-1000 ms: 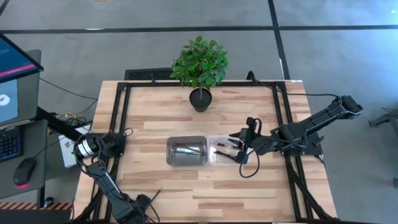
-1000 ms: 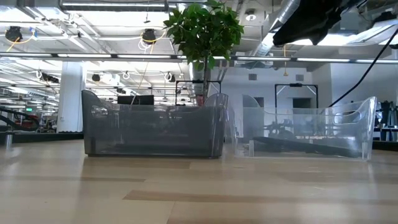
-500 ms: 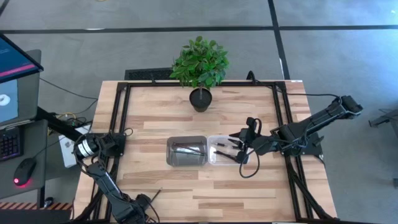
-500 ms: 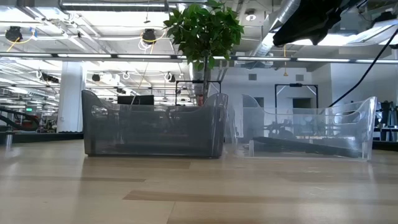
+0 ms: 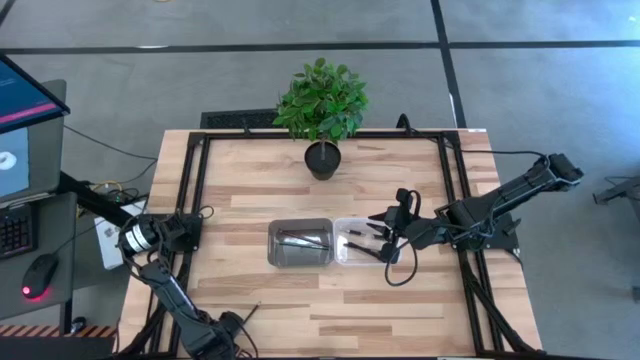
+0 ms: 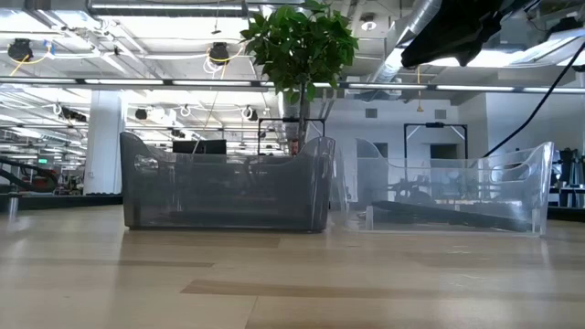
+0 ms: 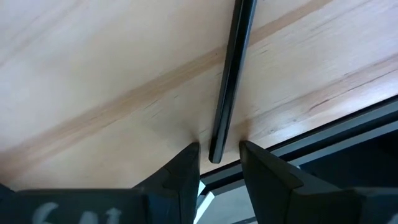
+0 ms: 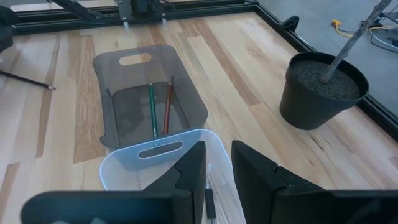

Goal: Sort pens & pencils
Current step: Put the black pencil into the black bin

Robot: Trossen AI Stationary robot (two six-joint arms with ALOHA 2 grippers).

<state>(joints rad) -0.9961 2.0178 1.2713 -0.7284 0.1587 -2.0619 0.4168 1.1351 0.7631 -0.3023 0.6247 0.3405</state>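
The grey bin (image 5: 300,243) and the clear bin (image 5: 358,243) stand side by side at mid-table. Two thin pencils (image 8: 159,109), one green and one reddish, lie on the grey bin's floor. Dark pens (image 5: 366,246) lie in the clear bin, and one pen (image 8: 210,203) shows below my right gripper (image 8: 217,150), which hovers open over the clear bin (image 8: 155,163). A thin dark stick with a pale sharpened tip (image 8: 26,79) lies on the table near its near-left corner. My left gripper (image 7: 219,163) is open, with its fingers on either side of that stick's end (image 7: 216,152).
A potted plant (image 5: 322,110) stands near the far edge at the middle. A black frame (image 5: 195,190) runs along the table's sides, and its rail passes just past my left gripper (image 5: 240,322). Bare wood lies left of the bins and along the near side.
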